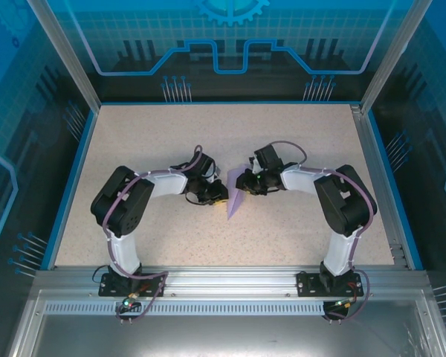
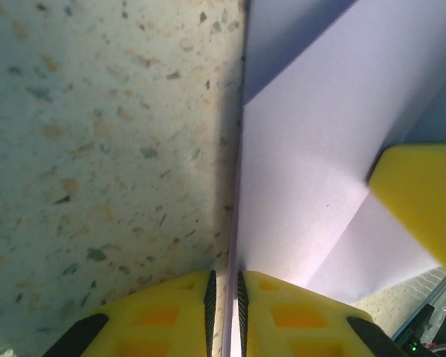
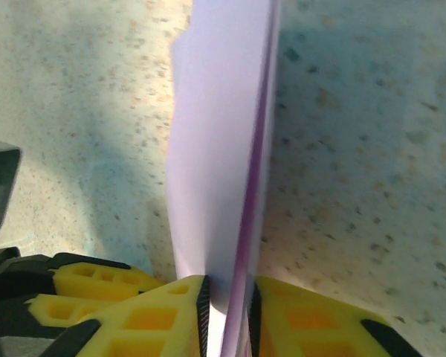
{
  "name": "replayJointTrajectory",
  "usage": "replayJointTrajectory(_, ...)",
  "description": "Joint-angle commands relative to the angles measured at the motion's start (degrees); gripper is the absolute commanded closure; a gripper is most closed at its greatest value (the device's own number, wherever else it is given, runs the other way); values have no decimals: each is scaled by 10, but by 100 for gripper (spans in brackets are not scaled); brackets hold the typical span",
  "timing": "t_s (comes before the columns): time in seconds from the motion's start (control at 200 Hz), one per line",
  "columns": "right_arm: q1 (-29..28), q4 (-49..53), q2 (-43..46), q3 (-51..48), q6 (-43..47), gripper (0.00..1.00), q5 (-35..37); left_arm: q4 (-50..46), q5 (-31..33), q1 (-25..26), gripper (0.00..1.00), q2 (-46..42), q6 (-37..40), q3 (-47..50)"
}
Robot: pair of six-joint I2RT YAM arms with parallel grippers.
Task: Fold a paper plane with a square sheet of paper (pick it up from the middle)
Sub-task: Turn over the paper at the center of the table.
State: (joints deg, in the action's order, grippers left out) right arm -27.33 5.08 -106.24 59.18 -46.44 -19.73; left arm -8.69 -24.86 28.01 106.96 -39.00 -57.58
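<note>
**Both grippers straddle the folded paper at mid-table**

The left gripper (image 2: 224, 290) has its pads part open around an edge of the paper (image 1: 236, 201). The paper is a folded lavender sheet lying between the two arms at the middle of the table (image 1: 171, 141). Just to its right, the right gripper (image 3: 227, 297) straddles the same paper from the opposite side, jaws still closing on the layers.
</note>
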Motion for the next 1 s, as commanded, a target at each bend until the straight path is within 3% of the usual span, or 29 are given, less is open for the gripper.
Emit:
replayJointTrajectory(0.0,1,39,-5,37,38,84,-6,6,4,-8,81,-46,-9,22)
replayJointTrajectory(0.155,1,106,-1,78,83,93,-1,11,20,-17,78,-89,-17,51)
replayJointTrajectory(0.305,-3,196,21,128,142,94,30,10,38,-25,76,-131,-21,75)
replayJointTrajectory(0.465,-18,374,31,219,214,94,191,7,65,-35,75,-172,-26,101)
replayJointTrajectory(0.715,-93,626,-62,371,207,98,566,22,131,-49,73,-238,-57,157)
replayJointTrajectory(0.825,-141,699,-144,442,180,97,631,30,158,-58,72,-263,-77,184)
replayJointTrajectory(0.995,-212,766,-281,572,145,92,624,25,196,-76,71,-317,-99,221)
